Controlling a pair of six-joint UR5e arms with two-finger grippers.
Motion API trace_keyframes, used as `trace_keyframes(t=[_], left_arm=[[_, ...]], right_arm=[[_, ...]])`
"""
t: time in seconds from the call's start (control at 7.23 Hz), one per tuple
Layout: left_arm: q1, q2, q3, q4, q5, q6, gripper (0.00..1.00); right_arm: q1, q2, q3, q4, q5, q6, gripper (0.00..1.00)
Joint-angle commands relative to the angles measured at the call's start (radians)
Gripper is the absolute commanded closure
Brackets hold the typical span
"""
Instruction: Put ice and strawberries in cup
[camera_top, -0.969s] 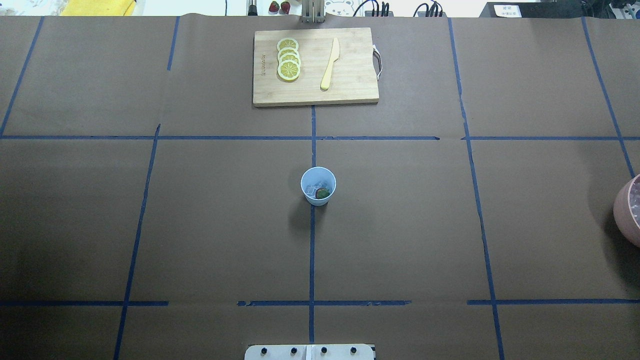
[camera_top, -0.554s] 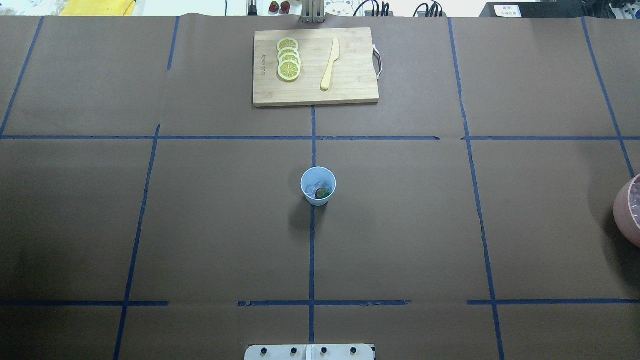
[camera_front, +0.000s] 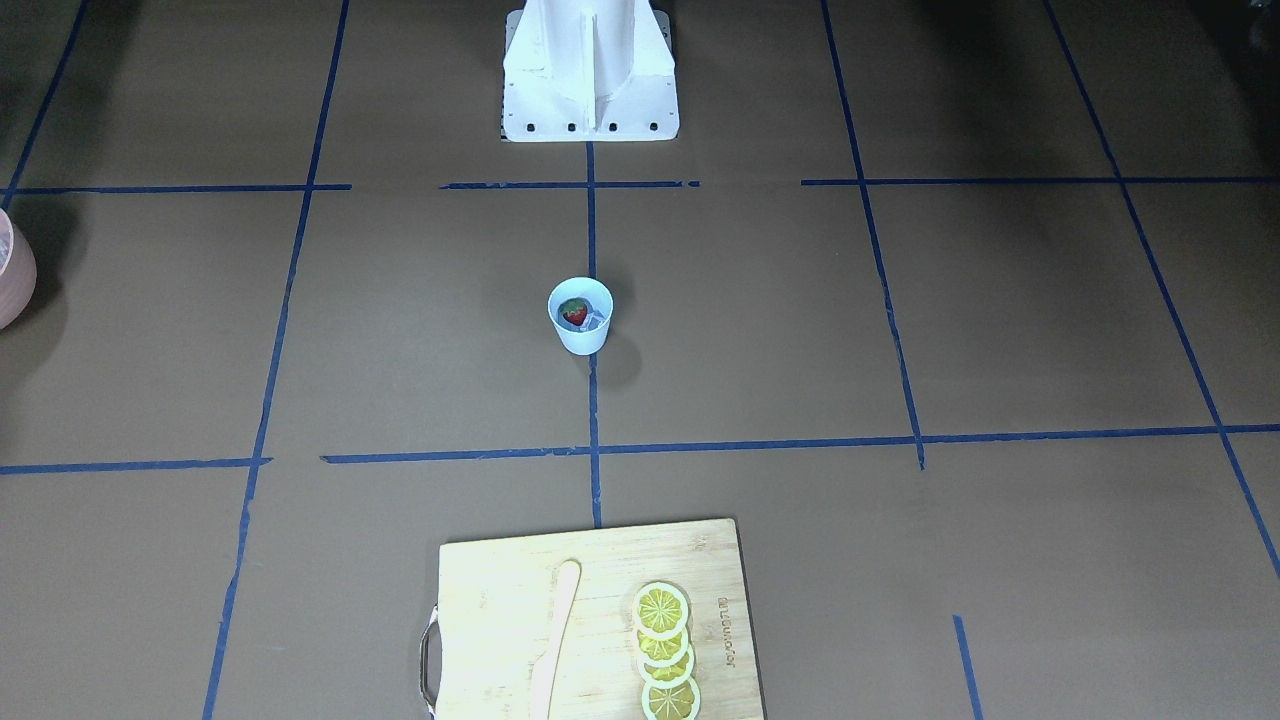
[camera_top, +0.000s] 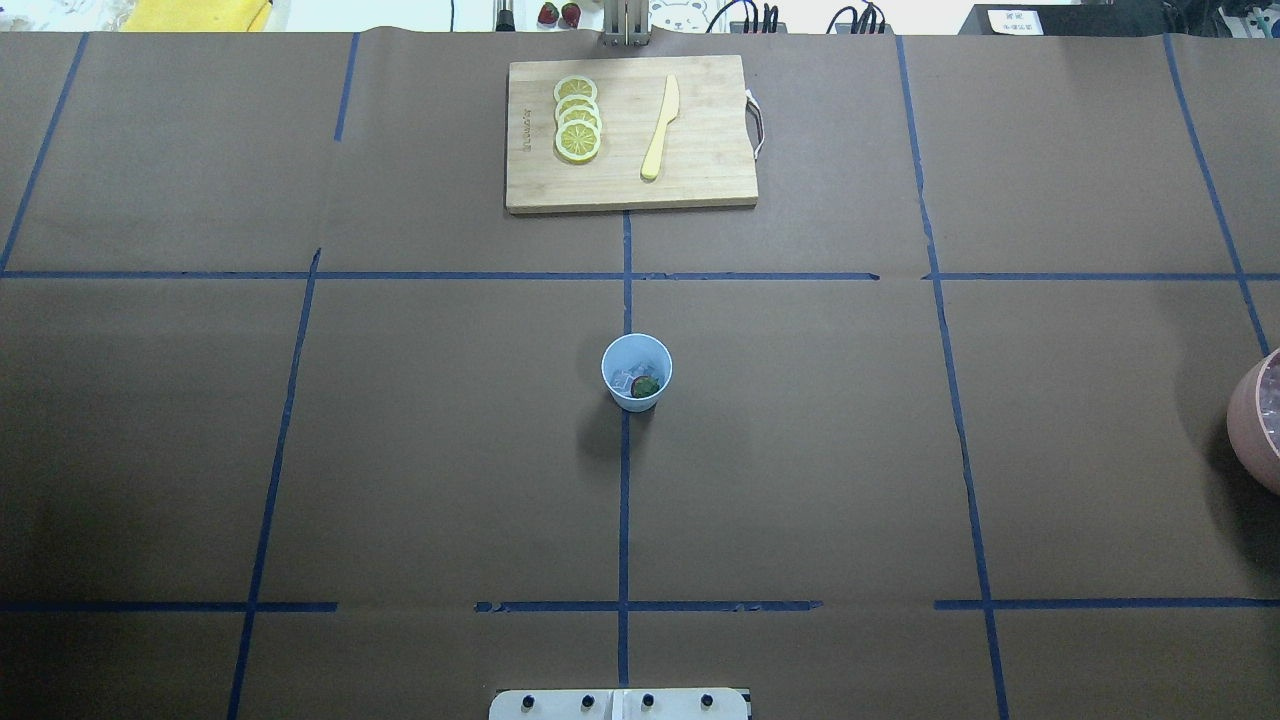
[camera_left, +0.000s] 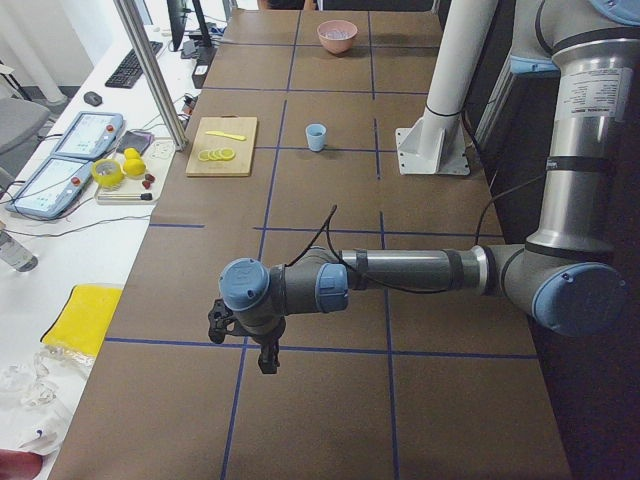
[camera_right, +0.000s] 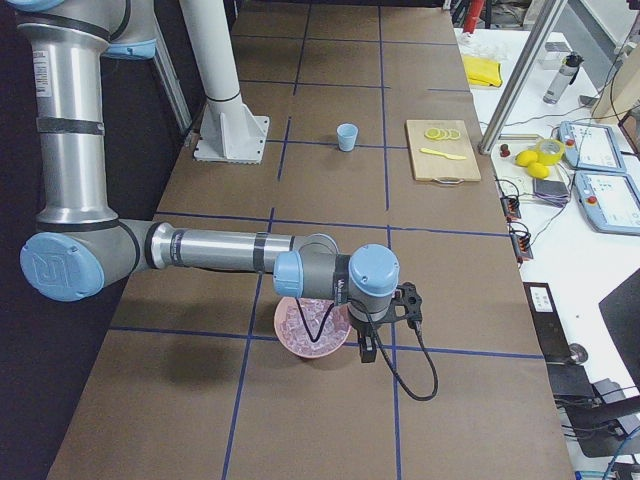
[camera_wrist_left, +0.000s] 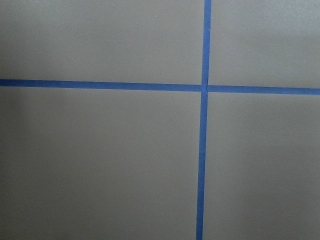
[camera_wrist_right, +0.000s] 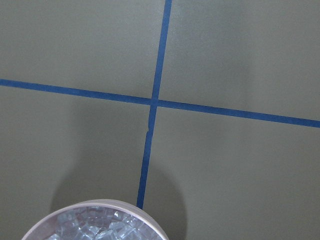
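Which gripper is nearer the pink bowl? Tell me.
Right. The right gripper hangs beside the bowl; the left gripper is at the opposite end of the table.

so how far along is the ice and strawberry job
Done, it seems: the small pale blue tapered cup holds a red strawberry with a green cap and clear ice cubes. In hand: nothing visible; the left end effector and right end effector hang far from the cup, the right by the pinkish round bowl of ice. Left: apparently nothing.

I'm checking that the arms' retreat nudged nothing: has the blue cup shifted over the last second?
No. The cup sits at the same spot across the central blue tape line in the overhead view.
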Motion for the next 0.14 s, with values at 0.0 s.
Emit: trace_keyframes(t=[0.0], left_arm=[[0.000, -0.001, 0.000, 0.000, 0.000, 0.000, 0.00]], right_arm=[[0.000, 0.001, 0.001, 0.000, 0.000, 0.000, 0.00]])
